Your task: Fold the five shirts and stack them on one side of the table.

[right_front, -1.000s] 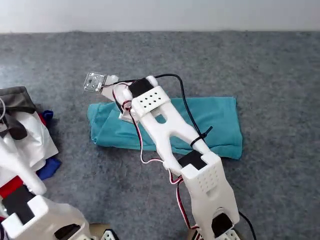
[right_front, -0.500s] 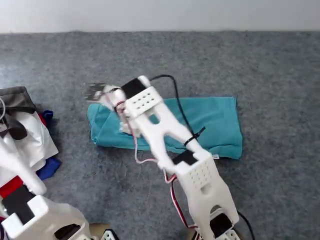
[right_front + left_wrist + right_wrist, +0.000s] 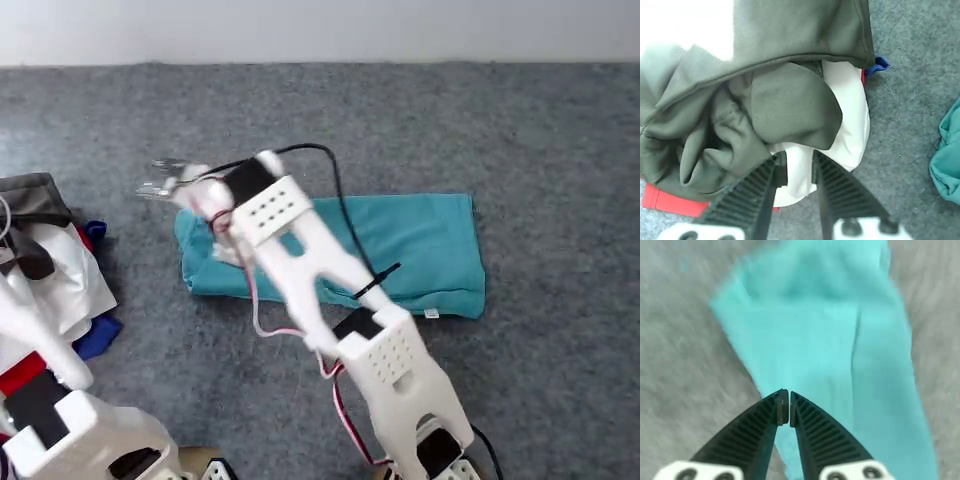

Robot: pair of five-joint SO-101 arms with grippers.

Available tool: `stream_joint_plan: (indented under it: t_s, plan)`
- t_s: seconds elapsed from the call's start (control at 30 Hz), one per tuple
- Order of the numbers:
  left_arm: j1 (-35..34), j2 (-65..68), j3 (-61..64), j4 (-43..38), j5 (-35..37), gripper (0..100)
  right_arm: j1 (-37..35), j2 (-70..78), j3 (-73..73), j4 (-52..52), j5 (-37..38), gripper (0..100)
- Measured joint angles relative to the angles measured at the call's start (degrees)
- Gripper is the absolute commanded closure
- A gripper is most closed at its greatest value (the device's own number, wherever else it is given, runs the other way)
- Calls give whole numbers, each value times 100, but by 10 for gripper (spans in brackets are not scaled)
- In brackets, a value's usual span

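Note:
A teal shirt (image 3: 420, 245) lies folded into a long strip in the middle of the table. My right gripper (image 3: 785, 407) is shut with nothing in it, just above the strip's left end (image 3: 840, 340). In the high view the right arm (image 3: 300, 260) reaches across the shirt, its gripper (image 3: 222, 248) at the left end. At the table's left edge lies a loose pile (image 3: 45, 250) of shirts: dark grey (image 3: 765, 100), white (image 3: 850, 125), red (image 3: 665, 202), a blue tip (image 3: 880, 63). My left gripper (image 3: 799, 167) hovers over it, open by a narrow gap.
The table is covered in grey carpet (image 3: 520, 130) with free room behind and to the right of the teal shirt. A pale wall (image 3: 320, 30) runs along the far edge. The left arm (image 3: 35, 335) stands at the near left corner beside the pile.
The right arm has swung leftward, carrying its gripper toward the left end of the teal shirt. The shirt, the pile and the left arm have not moved.

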Motion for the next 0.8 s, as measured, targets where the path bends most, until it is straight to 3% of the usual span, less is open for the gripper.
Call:
stream_joint_plan:
  t_s: [0.37, 0.53, 0.8]
  plan:
    - [0, 0, 0, 0, 0, 906, -818, 1319, -237, -501, -167, 990]
    - [0, 0, 0, 0, 0, 906, -809, 1354, -1222, 105, -167, 990]
    - [0, 0, 0, 0, 0, 906, 255, 976, -1626, 510, -167, 990]
